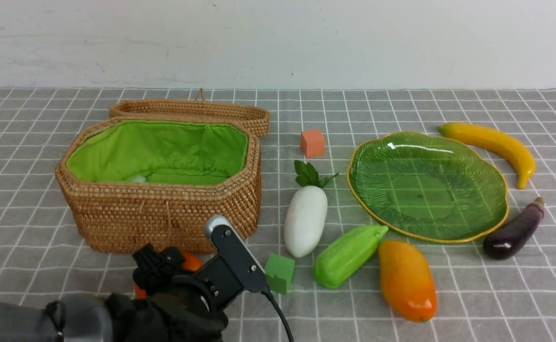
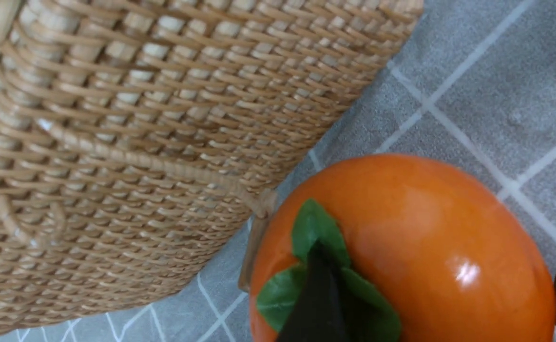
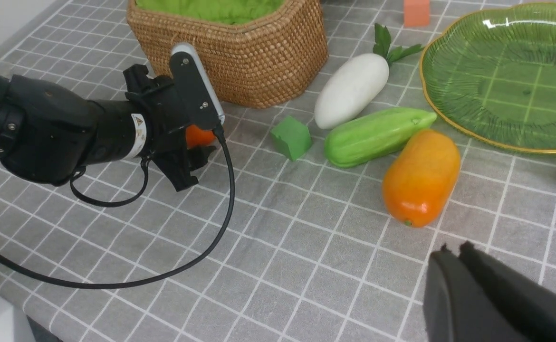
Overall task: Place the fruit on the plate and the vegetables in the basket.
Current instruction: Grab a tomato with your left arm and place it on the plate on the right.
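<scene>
The left arm [image 1: 31, 318] is extended low and forward, with the wrist camera [image 1: 233, 256] carried on top. The left gripper [image 3: 196, 138] is held with its fingers [image 2: 318, 294] spread wide. The right gripper [image 3: 454, 251] is held higher up, apart from the left arm, with its jaws pressed together.

The basket [image 2: 116, 142] just beside the persimmon [image 2: 425, 237] blocks that side
</scene>
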